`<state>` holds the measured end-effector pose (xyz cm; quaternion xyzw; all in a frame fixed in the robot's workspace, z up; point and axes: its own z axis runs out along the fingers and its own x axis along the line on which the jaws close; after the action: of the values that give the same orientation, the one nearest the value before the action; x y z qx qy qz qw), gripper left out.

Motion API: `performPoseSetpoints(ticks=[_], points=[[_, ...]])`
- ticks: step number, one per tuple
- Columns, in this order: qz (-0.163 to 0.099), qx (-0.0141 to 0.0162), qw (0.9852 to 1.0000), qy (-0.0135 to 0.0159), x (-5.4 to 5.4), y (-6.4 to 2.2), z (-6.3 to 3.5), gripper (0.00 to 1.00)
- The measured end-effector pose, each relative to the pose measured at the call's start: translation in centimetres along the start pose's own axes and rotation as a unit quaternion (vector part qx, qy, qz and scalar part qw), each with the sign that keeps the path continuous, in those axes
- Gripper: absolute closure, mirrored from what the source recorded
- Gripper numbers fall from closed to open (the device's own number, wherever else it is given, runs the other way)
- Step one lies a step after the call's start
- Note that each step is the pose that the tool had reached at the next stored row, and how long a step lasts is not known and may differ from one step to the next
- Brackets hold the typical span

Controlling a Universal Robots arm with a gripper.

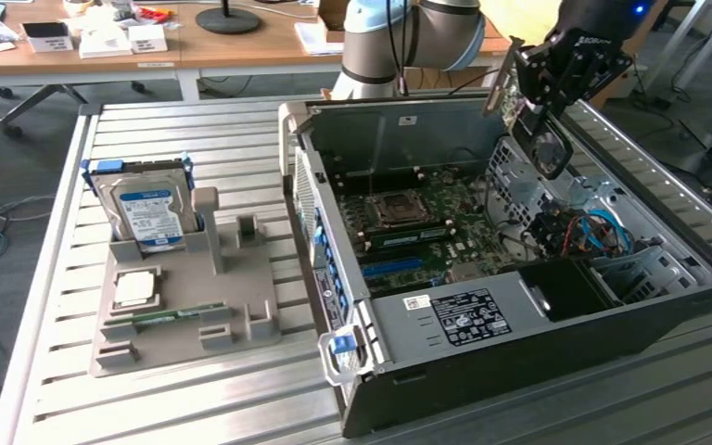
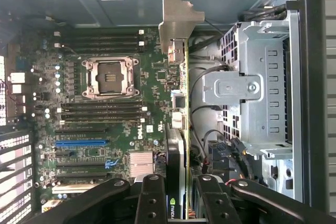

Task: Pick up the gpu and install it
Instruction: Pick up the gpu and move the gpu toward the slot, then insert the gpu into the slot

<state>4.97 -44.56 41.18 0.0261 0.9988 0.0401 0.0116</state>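
Note:
My gripper (image 1: 569, 67) is shut on the gpu (image 1: 540, 125), holding it in the air over the far right corner of the open computer case (image 1: 331, 278). The card hangs edge-down, its round black fan (image 1: 552, 148) facing the exterior camera. In the wrist view the gpu (image 2: 181, 124) runs edge-on away from my black fingers (image 2: 151, 203), with its silver end bracket (image 2: 177, 19) at the far end. Below it lies the green motherboard (image 2: 152, 77) with a blue slot (image 2: 81, 142) and an empty processor socket (image 2: 107, 77).
A silver drive cage (image 2: 257, 87) and cables stand beside the card inside the case. The power supply (image 1: 480, 315) fills the case's near end. On the exterior view's left, a grey holder (image 1: 183, 315) carries the hard drive (image 1: 148, 211), a processor chip (image 1: 133, 287) and a memory stick (image 1: 164, 315).

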Motion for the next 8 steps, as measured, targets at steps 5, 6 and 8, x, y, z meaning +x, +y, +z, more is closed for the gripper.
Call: performPoseSetpoints(ticks=[5,6,8], points=[[0.000,0.0000,1.0000,0.0000,-0.01,0.00,0.00,0.73],[0.000,0.0000,1.0000,0.0000,-0.01,0.00,0.00,0.73],[0.000,0.0000,1.0000,0.0000,0.00,0.00,0.00,0.73]])
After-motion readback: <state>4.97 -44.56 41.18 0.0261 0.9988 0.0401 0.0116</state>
